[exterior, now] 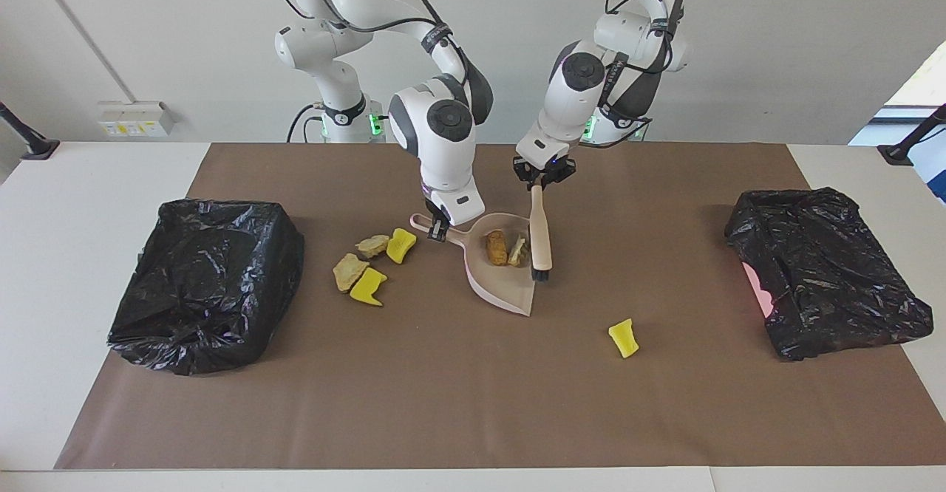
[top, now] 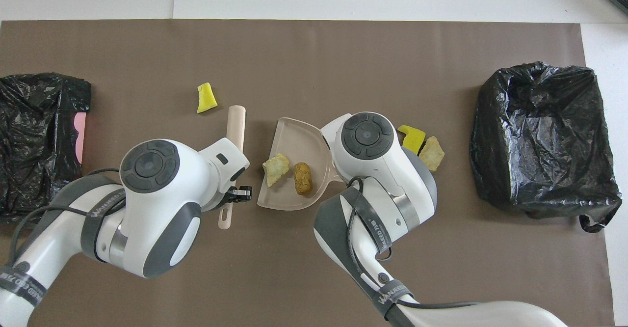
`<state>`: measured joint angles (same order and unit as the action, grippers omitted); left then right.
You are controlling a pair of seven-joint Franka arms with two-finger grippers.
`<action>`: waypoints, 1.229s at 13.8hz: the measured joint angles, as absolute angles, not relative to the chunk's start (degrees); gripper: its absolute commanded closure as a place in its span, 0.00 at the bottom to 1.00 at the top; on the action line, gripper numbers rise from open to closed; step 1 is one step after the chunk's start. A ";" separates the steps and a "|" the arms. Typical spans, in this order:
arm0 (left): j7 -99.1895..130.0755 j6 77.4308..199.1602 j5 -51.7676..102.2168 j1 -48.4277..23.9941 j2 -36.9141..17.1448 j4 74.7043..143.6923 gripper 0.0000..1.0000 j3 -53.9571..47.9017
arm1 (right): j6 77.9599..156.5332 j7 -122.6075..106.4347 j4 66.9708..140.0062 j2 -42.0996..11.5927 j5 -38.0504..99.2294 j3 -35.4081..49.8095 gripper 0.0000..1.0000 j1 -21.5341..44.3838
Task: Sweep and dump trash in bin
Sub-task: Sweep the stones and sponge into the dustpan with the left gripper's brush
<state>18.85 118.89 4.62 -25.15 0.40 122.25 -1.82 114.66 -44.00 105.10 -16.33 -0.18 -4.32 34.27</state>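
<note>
Dustpan (exterior: 502, 267) pinned to the worktop by clenched right jaws to catch two lumps (exterior: 505, 249), left jaws gripping the brush (exterior: 540, 237) raised beside it.

Both arms reach down over the middle of the table (exterior: 111, 418), wrists bent steeply downward. The right claw (exterior: 437, 230) is clamped shut, low; the left claw (exterior: 538, 183) is clamped shut, higher.

Two lumps (exterior: 506, 250) lie in the dustpan (exterior: 497, 285), brush (exterior: 540, 237) beside.
</note>
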 measured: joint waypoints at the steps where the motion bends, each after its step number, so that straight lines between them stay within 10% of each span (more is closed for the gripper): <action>1: 17.53 117.60 3.11 -23.53 -0.97 119.91 1.00 -1.79 | 114.66 -44.00 105.10 -16.33 -0.18 -4.32 1.00 34.27; 9: -3.34 113.17 -8.60 -9.27 -12.60 105.48 1.00 -1.57 | 114.67 -44.00 105.10 -16.33 -0.18 -4.32 1.00 34.27; 17: -8.92 115.28 -8.73 -9.74 -15.96 107.75 1.00 -3.76 | 114.78 -44.00 105.11 -16.33 -0.19 -4.33 1.00 34.27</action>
